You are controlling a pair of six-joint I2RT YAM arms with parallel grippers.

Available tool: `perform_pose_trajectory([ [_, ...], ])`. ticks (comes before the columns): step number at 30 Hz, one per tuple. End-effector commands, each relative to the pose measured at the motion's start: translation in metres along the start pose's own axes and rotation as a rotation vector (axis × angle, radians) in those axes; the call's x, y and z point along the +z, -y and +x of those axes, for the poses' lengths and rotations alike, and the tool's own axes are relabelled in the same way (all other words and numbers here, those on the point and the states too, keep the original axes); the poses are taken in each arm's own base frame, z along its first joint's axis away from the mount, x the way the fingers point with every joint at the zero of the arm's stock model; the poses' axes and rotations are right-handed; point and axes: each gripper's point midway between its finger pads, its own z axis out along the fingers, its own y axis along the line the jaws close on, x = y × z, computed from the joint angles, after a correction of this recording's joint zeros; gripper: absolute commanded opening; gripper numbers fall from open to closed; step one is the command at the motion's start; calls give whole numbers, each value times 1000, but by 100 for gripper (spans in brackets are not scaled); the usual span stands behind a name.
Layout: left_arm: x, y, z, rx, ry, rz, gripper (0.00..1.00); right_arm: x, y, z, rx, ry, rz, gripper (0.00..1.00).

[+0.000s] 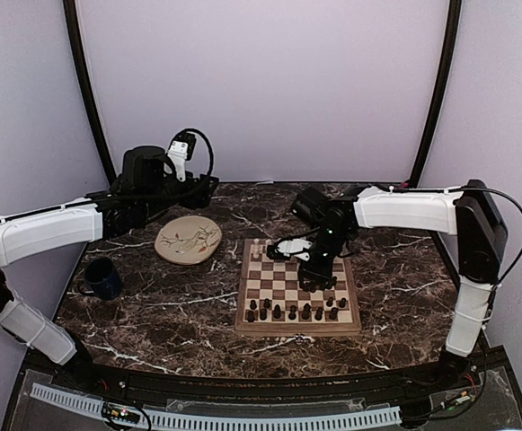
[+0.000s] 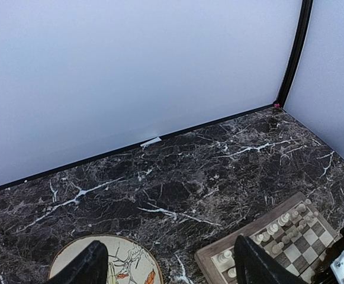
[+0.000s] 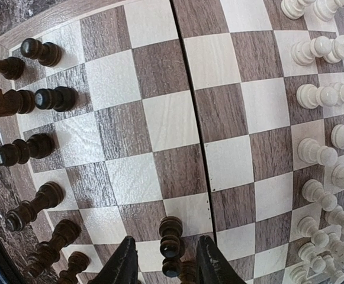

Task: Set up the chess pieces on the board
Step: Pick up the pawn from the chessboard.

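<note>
The board (image 1: 253, 316) lies right of the table's middle. Dark pieces (image 1: 292, 312) stand along its near rows and pale pieces (image 1: 258, 251) at its far edge. My right gripper (image 1: 318, 267) hangs low over the board's right half. In the right wrist view the board (image 3: 160, 118) fills the frame, with dark pieces (image 3: 47, 97) at the left and pale pieces (image 3: 317, 94) at the right. The right gripper (image 3: 169, 263) is open, and its fingers (image 3: 121, 263) straddle a dark piece (image 3: 172, 234) with a gap on each side. My left gripper (image 2: 169, 266) is open and empty above the table.
A round cream plate (image 1: 189, 240) lies left of the board; it also shows in the left wrist view (image 2: 127, 260). A dark mug (image 1: 104, 278) stands near the left edge. The board's far corner with pale pieces (image 2: 275, 228) shows beside the left gripper's right finger (image 2: 254, 266).
</note>
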Motion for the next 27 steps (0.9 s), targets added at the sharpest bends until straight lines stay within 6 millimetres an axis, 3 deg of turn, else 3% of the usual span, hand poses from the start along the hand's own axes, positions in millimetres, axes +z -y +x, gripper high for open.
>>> perform_pose_trajectory([
  [1, -1, 2, -3, -12, 14, 17, 75, 11, 7, 0, 25, -9, 0, 34],
  [6, -1, 3, -3, -13, 13, 21, 75, 16, 7, 3, 33, -28, -8, 30],
  [14, 1, 4, -1, -15, 6, 29, 75, 14, 4, -1, 30, -15, -26, 12],
  [21, 1, 4, 0, -15, 4, 27, 75, 1, -6, -25, 1, 44, -59, 10],
  [27, 2, 5, 0, -13, 2, 29, 75, 4, -33, -43, -67, 54, -121, 10],
])
